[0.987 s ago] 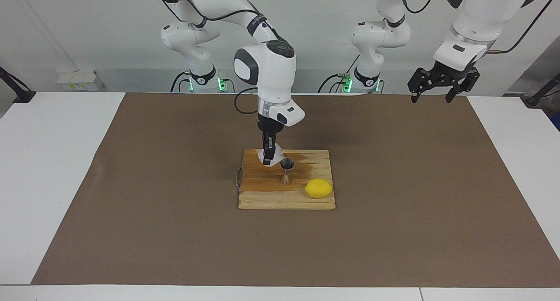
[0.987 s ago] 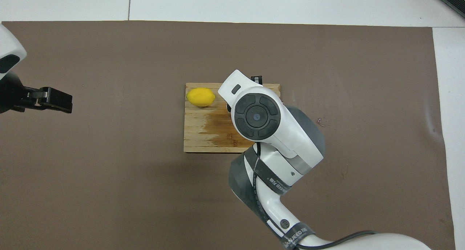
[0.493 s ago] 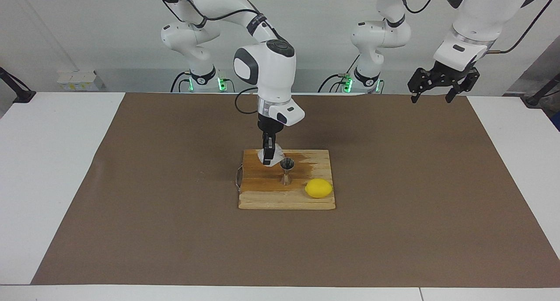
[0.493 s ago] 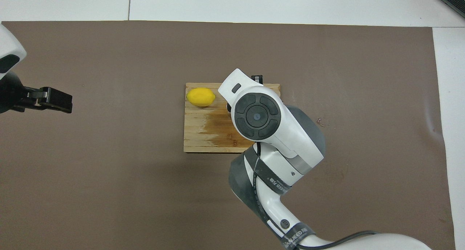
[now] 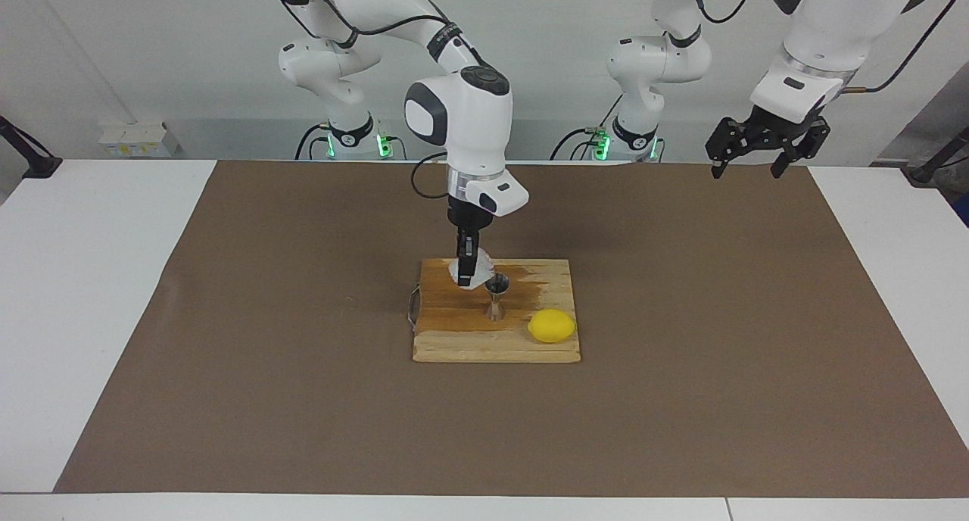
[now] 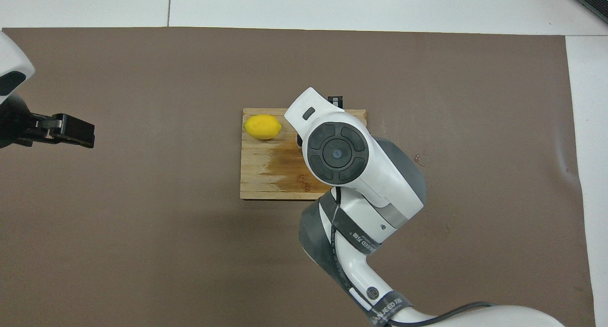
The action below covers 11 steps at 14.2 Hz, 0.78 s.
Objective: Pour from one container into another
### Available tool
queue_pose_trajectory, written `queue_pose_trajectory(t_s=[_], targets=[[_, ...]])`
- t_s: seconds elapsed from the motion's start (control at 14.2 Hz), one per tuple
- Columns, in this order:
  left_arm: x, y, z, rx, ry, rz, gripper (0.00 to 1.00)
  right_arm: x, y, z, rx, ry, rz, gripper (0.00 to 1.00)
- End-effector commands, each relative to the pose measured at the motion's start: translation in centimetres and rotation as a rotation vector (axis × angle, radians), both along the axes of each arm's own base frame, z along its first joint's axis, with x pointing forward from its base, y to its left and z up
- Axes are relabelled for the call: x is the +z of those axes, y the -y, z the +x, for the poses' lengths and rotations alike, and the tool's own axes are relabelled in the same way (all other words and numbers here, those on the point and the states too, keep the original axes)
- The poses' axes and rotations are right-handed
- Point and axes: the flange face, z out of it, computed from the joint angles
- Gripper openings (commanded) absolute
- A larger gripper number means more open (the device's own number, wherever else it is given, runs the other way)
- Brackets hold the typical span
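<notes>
Two containers: we count the plastic cup [image 5: 471, 272] and the steel jigger [image 5: 496, 297], both over the wooden board [image 5: 454, 339] near the middle of the worktop.
Cup: we see it pinched in our right gripper [image 5: 467, 272], lifted off the board and tipped toward the jigger, its lip just beside the jigger's upper rim; the overhead view hides it under the arm.
Jigger: it stands upright on the board, on the darker wet patch, on the left-arm side of the cup.
Right gripper: its fingers are pressed onto the cup's wall, hanging from a wrist that points down at a slant.
Step in hand: we judge this to be the pour itself, at its start; we cannot tell whether any liquid is running.
Next move: we think it calls for a slow further tilt with the lip kept over the narrow mouth, since the thin cup may buckle and the jigger could tip if nudged.
Lemon [image 5: 552, 326]: it lies on the board beside the jigger, toward our left arm's end.
Left gripper [image 5: 757, 156]: it waits spread wide and empty, up over the worktop's side at our left arm's end, about as far from us as the board.
</notes>
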Motion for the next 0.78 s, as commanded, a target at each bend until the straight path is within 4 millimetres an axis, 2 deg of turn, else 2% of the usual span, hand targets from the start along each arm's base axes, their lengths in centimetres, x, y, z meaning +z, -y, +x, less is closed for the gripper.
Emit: queue_pose_trajectory(t_s=[0.0,0.07,0.14,0.49,0.56,0.7], targets=[[0.2,-0.2,-0.9,0.003,-0.006,0.002,1.00,0.4,0.3,-0.2,-0.034,-0.042,0.086,0.01],[0.2,-0.2,-0.9,0.003,-0.006,0.002,1.00,0.6,0.5,-0.1,-0.031,-0.065,0.128,0.01],[0.2,-0.2,-0.9,0.003,-0.006,0.002,1.00,0.7,1.6,0.7,-0.033,-0.068,0.169,0.01],[0.2,-0.2,-0.9,0.003,-0.006,0.002,1.00,4.3,5.3,1.4,-0.080,-0.107,0.373,0.01],[0.2,-0.2,-0.9,0.003,-0.006,0.002,1.00,5.2,7.0,1.8,-0.097,-0.113,0.422,0.01],[0.2,-0.2,-0.9,0.003,-0.006,0.002,1.00,5.2,10.8,2.4,-0.092,-0.141,0.514,0.02]])
